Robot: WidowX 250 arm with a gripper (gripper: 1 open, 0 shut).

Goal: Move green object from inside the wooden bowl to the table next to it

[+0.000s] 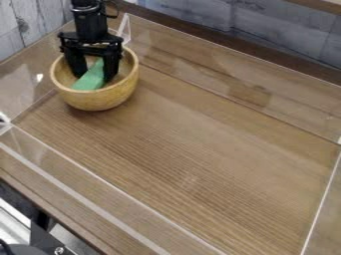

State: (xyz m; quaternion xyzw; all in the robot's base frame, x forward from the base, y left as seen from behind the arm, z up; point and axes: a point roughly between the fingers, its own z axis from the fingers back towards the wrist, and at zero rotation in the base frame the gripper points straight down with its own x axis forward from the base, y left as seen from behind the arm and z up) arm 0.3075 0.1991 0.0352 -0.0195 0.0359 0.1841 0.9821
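Note:
The wooden bowl stands at the far left of the brown table. The green object lies tilted inside it, partly covered by the fingers. My black gripper points straight down into the bowl and is open, one finger on each side of the green block's upper end. Whether the fingers touch the block I cannot tell.
A clear acrylic wall runs round the table's edges, close behind and left of the bowl. Bare wood-grain surface lies to the right of and in front of the bowl.

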